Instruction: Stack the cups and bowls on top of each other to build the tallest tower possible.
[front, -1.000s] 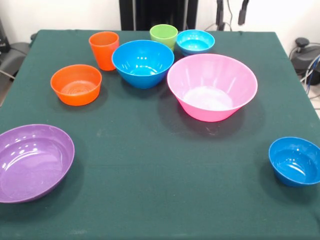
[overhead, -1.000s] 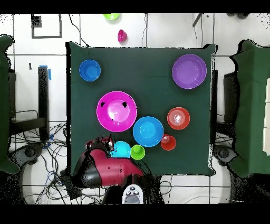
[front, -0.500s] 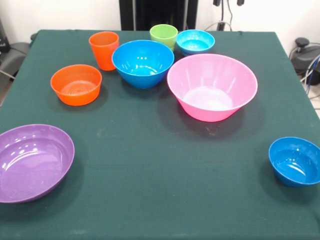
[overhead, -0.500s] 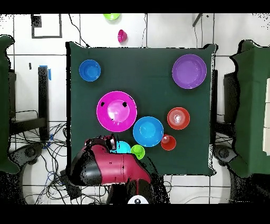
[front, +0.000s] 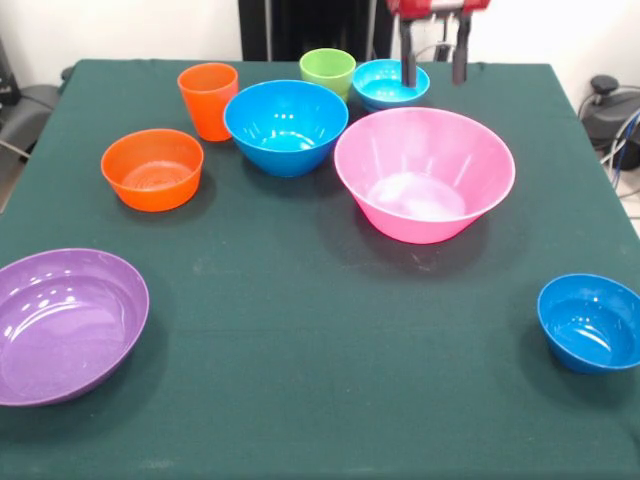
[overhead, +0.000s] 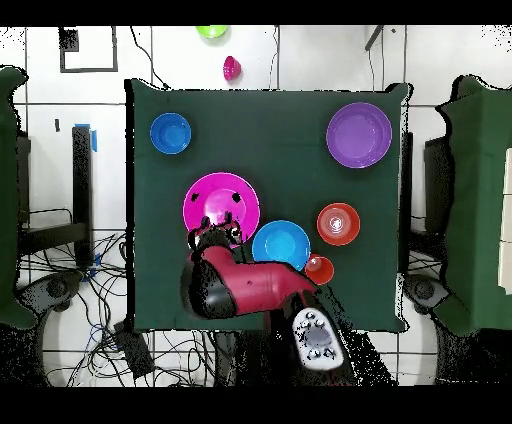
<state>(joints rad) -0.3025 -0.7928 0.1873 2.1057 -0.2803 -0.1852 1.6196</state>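
Front view, left to right: shallow glossy purple bowl (front: 68, 324) cut off at the tabletop (front: 300, 330) edge. Ribbed orange cup (front: 208, 100), lime cup (front: 327, 71) half hidden behind medium blue bowl (front: 286, 126). Fingers (front: 408, 62) spread, empty, above big pink bowl. Nothing stacked.

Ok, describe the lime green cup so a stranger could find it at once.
Start at the big pink bowl mid-table and look toward the far edge. Between the orange cup and the cyan bowl stands the green cup, the only green thing on the table.
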